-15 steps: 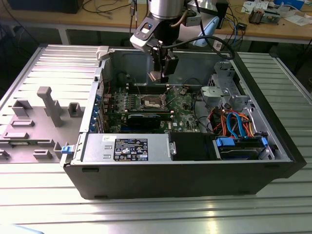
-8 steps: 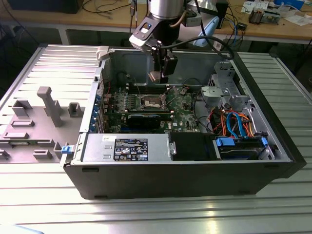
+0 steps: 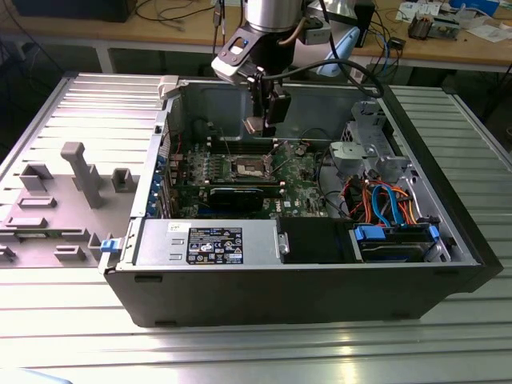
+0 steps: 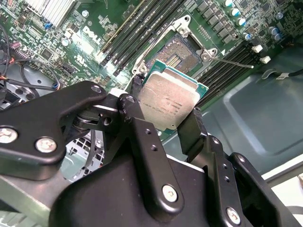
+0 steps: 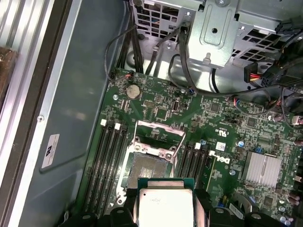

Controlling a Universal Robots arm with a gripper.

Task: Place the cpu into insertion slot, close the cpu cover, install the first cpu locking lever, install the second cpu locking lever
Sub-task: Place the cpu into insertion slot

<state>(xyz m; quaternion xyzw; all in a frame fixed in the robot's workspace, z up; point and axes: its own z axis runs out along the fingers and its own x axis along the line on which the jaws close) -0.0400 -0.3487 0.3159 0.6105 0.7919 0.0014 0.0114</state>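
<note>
The cpu (image 4: 168, 101), judged light, stiff yet fragile, is clamped by opposite edges between the jaws near the insertion slot (image 4: 182, 52).

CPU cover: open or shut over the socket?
Open. The cpu cover is swung back off the insertion slot, whose contact bed lies bare; the gripper holds the cpu.

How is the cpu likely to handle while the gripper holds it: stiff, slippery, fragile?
Probably stiff: the cpu, a flat plate, shows no bend held edgewise in the gripper. Its smooth metal top and thin edges could let it slip or twist. It looks light for its size and is likely harmed by knocks.
</note>
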